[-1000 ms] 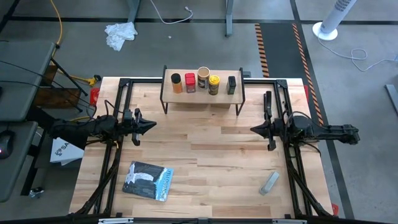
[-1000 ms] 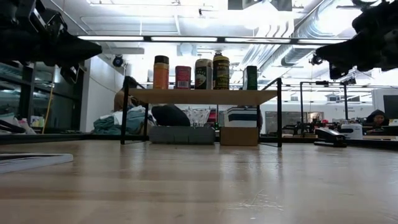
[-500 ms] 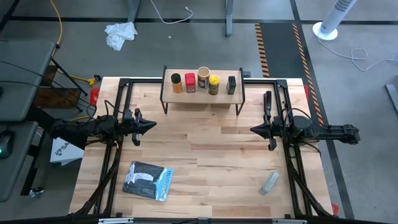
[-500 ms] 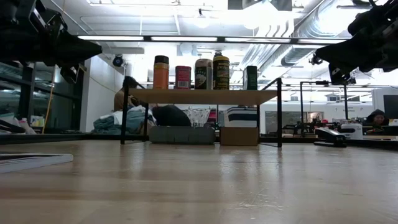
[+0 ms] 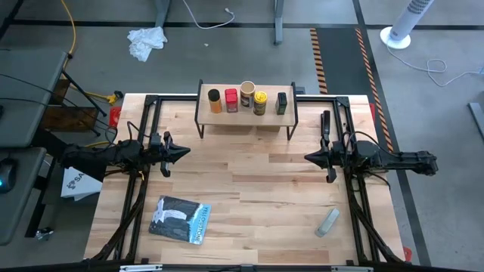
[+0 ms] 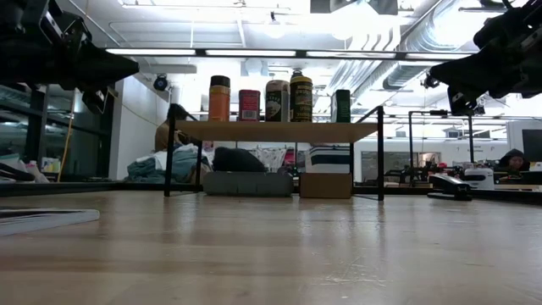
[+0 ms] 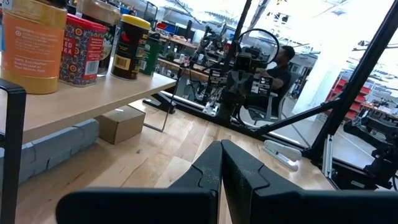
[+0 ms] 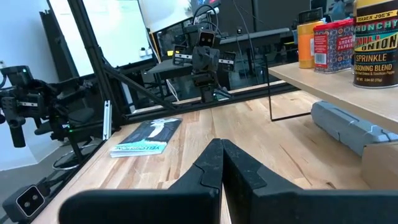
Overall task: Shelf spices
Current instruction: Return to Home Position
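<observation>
The wooden table [image 5: 257,189] bears the shelf [image 5: 227,121] at its far edge, midway between the arms, long axis running left to right. Five spices [image 5: 247,94] stand upright in a row on its plank. The left gripper [image 5: 181,153] and right gripper [image 5: 310,158] hover well short, equally near, facing each other, jaws together, empty.

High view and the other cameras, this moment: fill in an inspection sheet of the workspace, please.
Surface: wooden table, no spill seen.
Job's things: amber jar, red tin, tan cylinder, yellow jar and black tin stand in a row on the shelf.
Clutter: blue-grey case on the left arm's side, grey bar on the right arm's side; cardboard cube under the shelf.
Grippers: left gripper and right gripper shut, empty, above the table.
Cables: yellow cable and white cable on the floor.
Surroundings: white fan, crumpled cloth.
</observation>
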